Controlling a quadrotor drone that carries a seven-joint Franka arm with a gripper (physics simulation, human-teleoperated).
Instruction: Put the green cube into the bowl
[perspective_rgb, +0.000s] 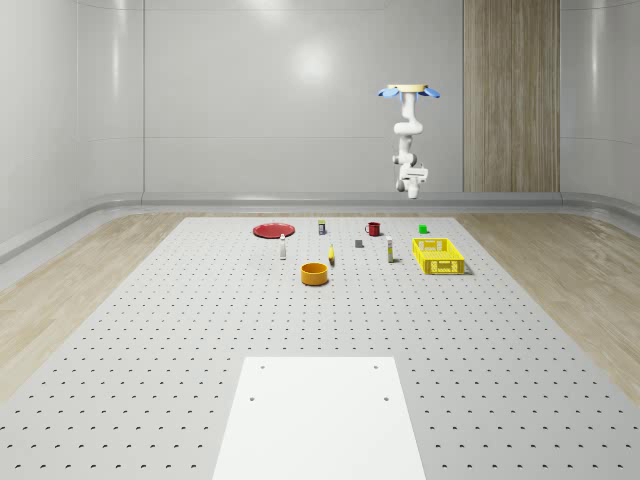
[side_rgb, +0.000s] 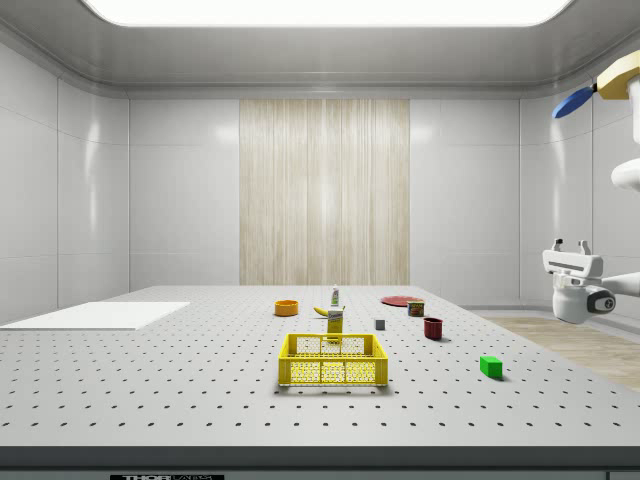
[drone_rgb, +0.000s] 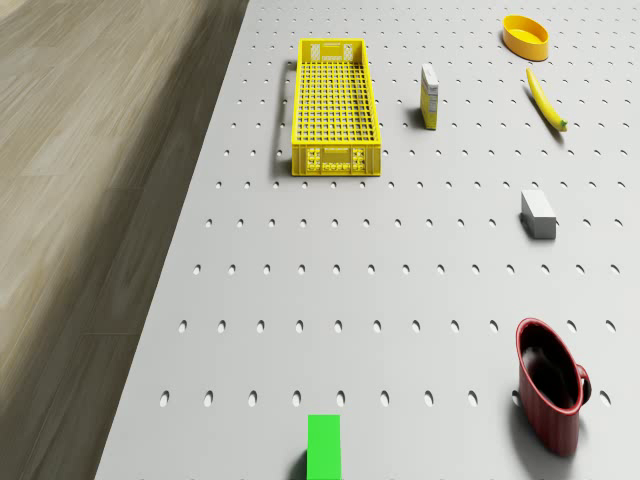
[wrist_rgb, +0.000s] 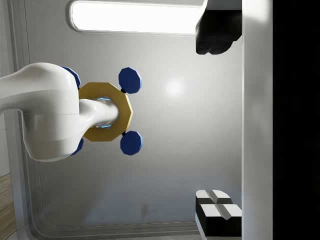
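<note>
Cube-fetching has not begun: the tabletop (perspective_rgb: 330, 330) carries everything, and the drone (perspective_rgb: 409, 91) hovers high above its far edge, near the cube, with the arm (perspective_rgb: 405, 135) hanging below it and the claw (side_rgb: 571, 246) turned upward, its fingers (wrist_rgb: 218, 210) spread and empty, pointing back at the drone's own rotors in the wrist view. Going down in size, the yellow crate (perspective_rgb: 438, 255) lies just in front of the cube, the red plate (perspective_rgb: 272, 230) sits far off toward the whole-scene view's left, the bowl (perspective_rgb: 315, 273) rests nearer the camera than the other items, well apart from the cube, and the red mug (drone_rgb: 550, 385) stands near the cube. The cube (drone_rgb: 323, 445) itself lies alone on the tabletop near its far edge, untouched. To do this step well, the arm should first swing the claw round to face down, then the drone should settle directly over the cube and descend slowly, keeping the fingers wide and aligned with two flat faces, clear of the mug and crate.
</note>
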